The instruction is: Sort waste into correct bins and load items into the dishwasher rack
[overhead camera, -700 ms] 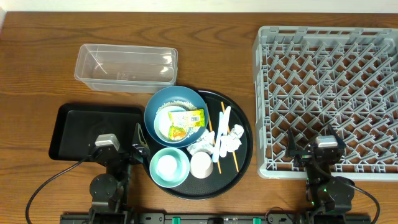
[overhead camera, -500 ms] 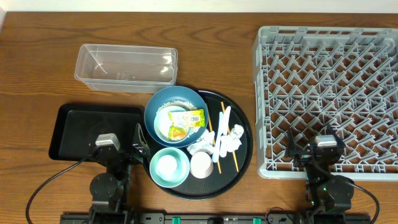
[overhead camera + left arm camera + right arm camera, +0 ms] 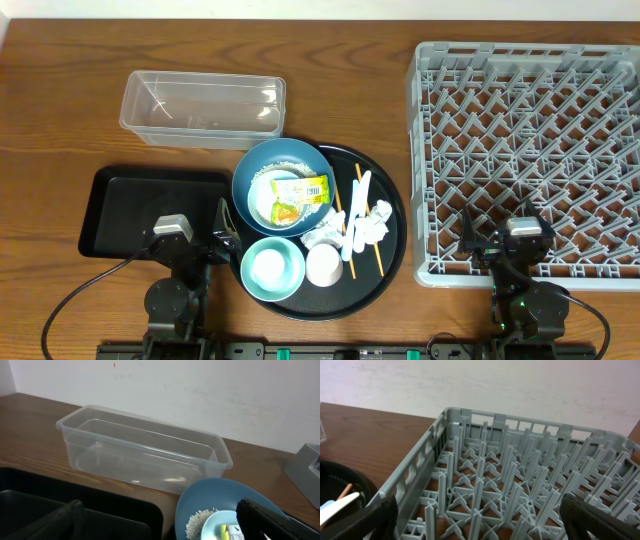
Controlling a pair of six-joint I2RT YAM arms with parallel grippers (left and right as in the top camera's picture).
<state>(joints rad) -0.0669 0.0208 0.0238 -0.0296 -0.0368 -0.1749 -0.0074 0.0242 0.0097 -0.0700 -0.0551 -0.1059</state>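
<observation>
Wood-grain table point(image 3: 60, 100), overhead view first. Upper left: clear tub point(image 3: 203, 108), its lower right corner close against the blue bowl. Lower left: black rectangular tray point(image 3: 120, 200). Centre: round black tray point(image 3: 395, 255), carrying most of the load. Its upper left holds the blue bowl point(image 3: 247, 195), with rice grains point(image 3: 270, 172) along the inner wall and a snack wrapper point(image 3: 300, 195) lying over a white cup point(image 3: 268, 207) inside. Below that sits the teal bowl point(image 3: 292, 285) with a second white cup point(image 3: 268, 265) in it, and a third white cup point(image 3: 324, 265) just beside the teal bowl. The tray's right half has crumpled napkins point(image 3: 375, 222), the spoon point(image 3: 364, 190) and chopsticks point(image 3: 379, 262), spoon and chopsticks roughly parallel. Right side: grey rack point(image 3: 530, 120), reaching the frame's edge. Left wrist view: left gripper point(image 3: 160, 527) spread wide, nothing between its fingers, well above the black rectangular tray. The clear tub lies straight ahead before a pale wall point(image 3: 200, 390); the blue bowl's rim shows at lower right, with rice and a corner of the wrapper. Right wrist view: right gripper point(image 3: 480, 525) likewise spread wide, holding nothing — the rack fills the frame ahead. At lower left is the round black tray's edge, with the tips of a chopstick and the spoon.
</observation>
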